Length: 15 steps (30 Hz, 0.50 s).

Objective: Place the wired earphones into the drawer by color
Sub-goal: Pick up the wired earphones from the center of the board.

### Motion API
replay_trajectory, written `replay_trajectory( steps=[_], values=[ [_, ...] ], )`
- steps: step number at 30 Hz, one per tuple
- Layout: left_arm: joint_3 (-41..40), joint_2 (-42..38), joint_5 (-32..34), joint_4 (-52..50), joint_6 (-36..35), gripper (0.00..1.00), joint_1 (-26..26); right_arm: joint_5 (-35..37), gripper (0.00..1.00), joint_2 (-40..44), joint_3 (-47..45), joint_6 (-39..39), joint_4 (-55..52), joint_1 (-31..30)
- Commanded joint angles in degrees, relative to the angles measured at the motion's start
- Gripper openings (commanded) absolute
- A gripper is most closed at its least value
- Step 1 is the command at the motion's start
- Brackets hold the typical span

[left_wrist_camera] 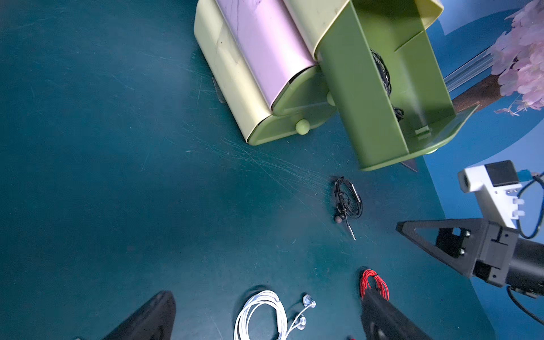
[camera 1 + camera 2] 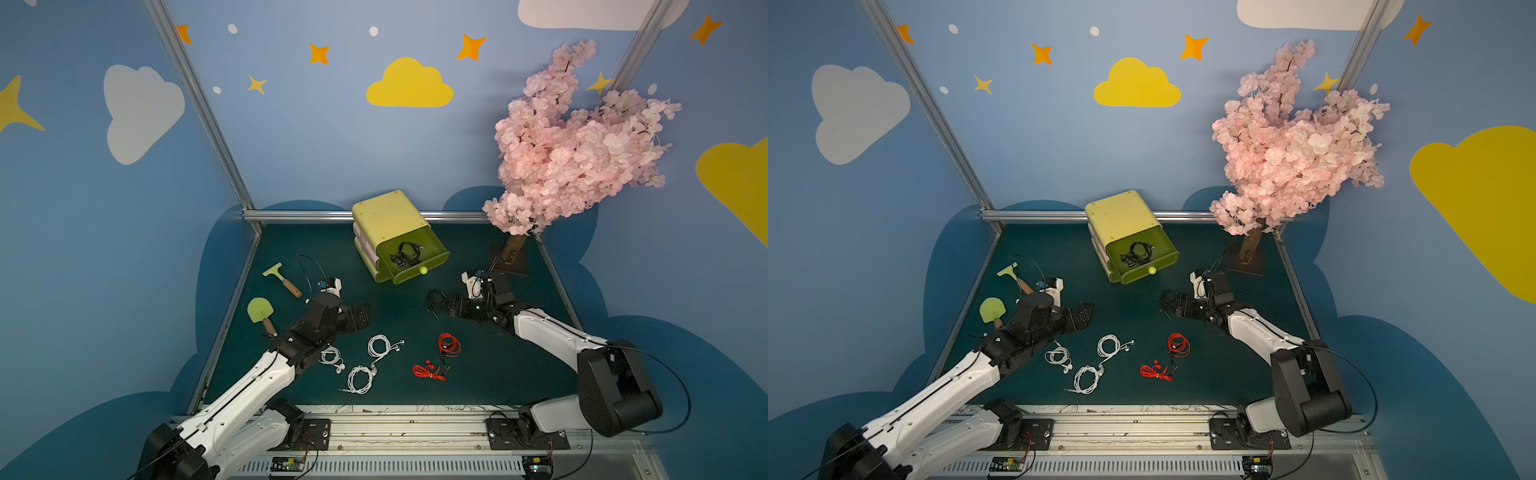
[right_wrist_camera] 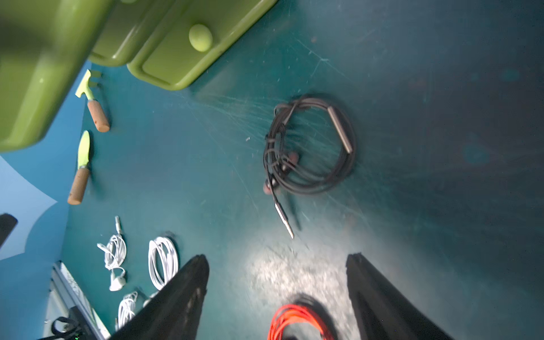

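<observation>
We've got white shells with chunky black joints on the left arm and right arm, a black cable trailing off, black wedge fingers on the right gripper, and a white camera block with a blue plug.

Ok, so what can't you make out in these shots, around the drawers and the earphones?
- Black earphones in the open top drawer: both top views, too small and tangled to count; left wrist view, drawer wall hides most.
- Lower drawers: shut, contents hidden.
- Red earphones: right wrist view, blurred, cut by the bottom edge.
- Loose black earphones: both top views, blend into the right gripper.
</observation>
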<state>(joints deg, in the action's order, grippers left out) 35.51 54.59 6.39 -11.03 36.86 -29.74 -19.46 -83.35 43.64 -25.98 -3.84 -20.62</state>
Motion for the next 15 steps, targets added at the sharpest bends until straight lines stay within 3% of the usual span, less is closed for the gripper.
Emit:
replay_trajectory(
  steps=[1,15],
  values=[
    [-0.44,-0.92,0.47,0.51,-0.01,1.0,0.29,-2.65,0.77,-2.85,1.23,-2.72,1.56,0.15],
    [-1.4,-2.07,0.9,0.33,0.32,1.0,0.32,1.58,0.75,-11.11,1.98,-8.91,6.6,0.06]
  ],
)
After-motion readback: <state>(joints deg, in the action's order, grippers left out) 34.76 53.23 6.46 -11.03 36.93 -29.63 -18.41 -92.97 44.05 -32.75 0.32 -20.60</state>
